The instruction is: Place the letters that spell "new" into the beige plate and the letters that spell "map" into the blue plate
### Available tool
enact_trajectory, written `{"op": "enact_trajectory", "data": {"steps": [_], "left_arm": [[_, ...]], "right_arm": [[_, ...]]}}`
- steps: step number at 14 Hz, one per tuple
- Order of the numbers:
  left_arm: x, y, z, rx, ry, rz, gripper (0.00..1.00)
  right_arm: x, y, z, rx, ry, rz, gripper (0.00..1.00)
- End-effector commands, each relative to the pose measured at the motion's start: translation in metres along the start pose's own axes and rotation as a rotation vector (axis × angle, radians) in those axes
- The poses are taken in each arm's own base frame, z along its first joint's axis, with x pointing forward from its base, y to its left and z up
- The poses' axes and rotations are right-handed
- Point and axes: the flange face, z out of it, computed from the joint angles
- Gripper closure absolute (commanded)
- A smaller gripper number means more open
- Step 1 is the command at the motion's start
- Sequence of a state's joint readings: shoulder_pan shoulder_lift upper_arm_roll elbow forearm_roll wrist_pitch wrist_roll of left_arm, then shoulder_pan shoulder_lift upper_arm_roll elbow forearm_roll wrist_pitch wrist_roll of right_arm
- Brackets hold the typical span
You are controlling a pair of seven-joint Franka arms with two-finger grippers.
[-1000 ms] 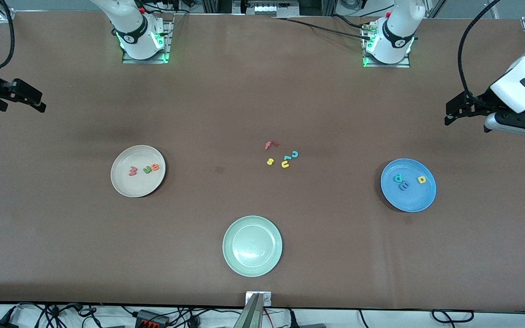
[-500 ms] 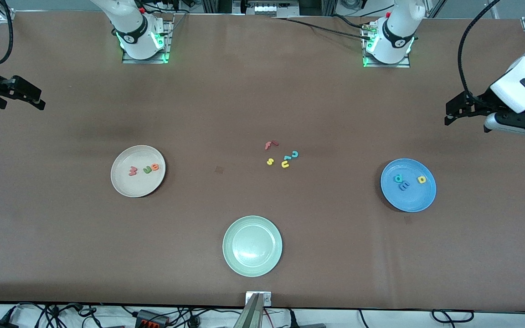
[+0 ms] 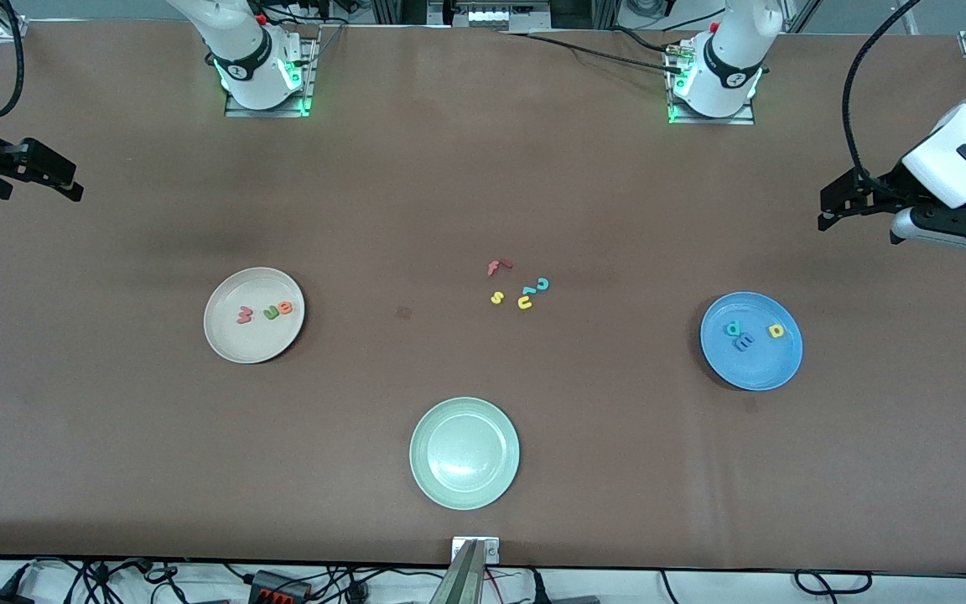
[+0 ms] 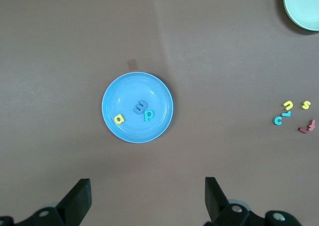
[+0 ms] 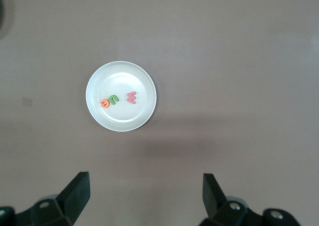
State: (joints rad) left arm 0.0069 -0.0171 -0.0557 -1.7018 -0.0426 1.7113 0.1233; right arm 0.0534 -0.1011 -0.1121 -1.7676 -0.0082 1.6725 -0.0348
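The beige plate (image 3: 223,344) (image 5: 122,120) holds the pinkish-red w (image 3: 244,315) (image 5: 131,97), the green n (image 3: 271,312) (image 5: 114,100) and the orange e (image 3: 285,308) (image 5: 105,103). In the blue plate (image 3: 755,369) (image 4: 134,89) lie the teal p (image 3: 733,328) (image 4: 149,114), the blue m (image 3: 744,341) (image 4: 140,106) and the yellow a (image 3: 776,330) (image 4: 119,118). My left gripper (image 3: 823,210) (image 4: 148,196) hangs open and empty over bare table at its arm's end. Over bare table at the other end, my right gripper (image 3: 74,186) (image 5: 145,193) is also open and empty.
A pale green plate (image 3: 424,419) (image 4: 299,16) sits nearest the front camera. Mid-table lie a red f (image 3: 497,268) (image 4: 308,127), a yellow s (image 3: 497,297) (image 4: 306,105), a yellow u (image 3: 525,301) (image 4: 288,105) and a teal c (image 3: 541,284) (image 4: 277,120).
The right gripper has drifted slightly toward the bases' edge of the table. The left arm, the plates and the letters have not moved.
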Motion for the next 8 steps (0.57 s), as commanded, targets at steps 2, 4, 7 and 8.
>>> {"op": "enact_trajectory", "data": {"steps": [2, 4, 7, 8], "left_arm": [[-0.004, 0.003, -0.004, 0.008, 0.011, 0.002, 0.00], [-0.005, 0.003, -0.005, 0.010, 0.012, 0.003, 0.00], [-0.004, 0.003, -0.004, 0.010, 0.012, 0.003, 0.00], [-0.005, 0.003, -0.005, 0.010, 0.013, 0.003, 0.00]], "right_arm": [[-0.007, 0.005, -0.003, -0.014, -0.002, 0.002, 0.00], [-0.008, 0.004, -0.006, -0.014, 0.003, -0.001, 0.00], [-0.005, 0.009, -0.001, -0.015, -0.003, 0.011, 0.00], [-0.005, 0.015, 0.003, -0.014, -0.013, 0.023, 0.00]]}}
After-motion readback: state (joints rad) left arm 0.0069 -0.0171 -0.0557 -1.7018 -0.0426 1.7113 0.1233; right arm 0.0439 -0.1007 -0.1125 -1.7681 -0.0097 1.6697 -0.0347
